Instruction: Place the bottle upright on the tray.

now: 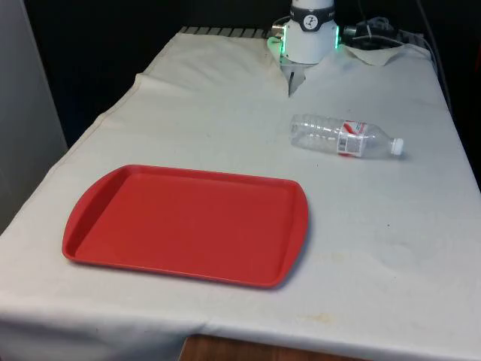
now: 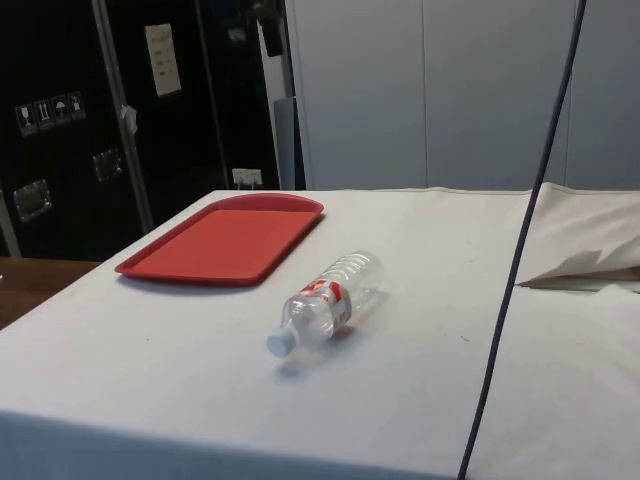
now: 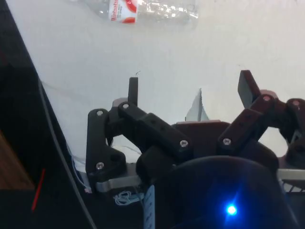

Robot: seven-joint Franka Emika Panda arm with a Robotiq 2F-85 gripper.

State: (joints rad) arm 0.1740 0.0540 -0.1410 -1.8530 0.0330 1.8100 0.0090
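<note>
The tray [image 1: 184,226] sits toward the front view's left, red, flat on the white cloth [image 1: 225,128], nothing on it. Off to the right of the tray and a little farther back lies the bottle [image 1: 342,137], clear plastic with a red and white label, on its side, well apart from the tray's rim. Its white cap [image 1: 397,147] points away from the tray, its base toward the cloth's middle. In the side view the bottle [image 2: 326,300] rests with the cap [image 2: 279,343] nearest the table edge and the tray [image 2: 225,240] beyond it.

The gripper [image 3: 188,95] hangs high above the cloth with its two fingers [image 3: 133,90] spread wide, holding nothing; the bottle [image 3: 143,9] lies well ahead of it.

To my eye nothing has begun yet: the reach and grasp come first. The risks are plain. A round, light, near-empty bottle will likely roll if one finger touches before the other. A hard squeeze could buckle the thin wall. Grasped across the middle, it must then be turned upright, and a tilted release on the tray would tip it straight over.
</note>
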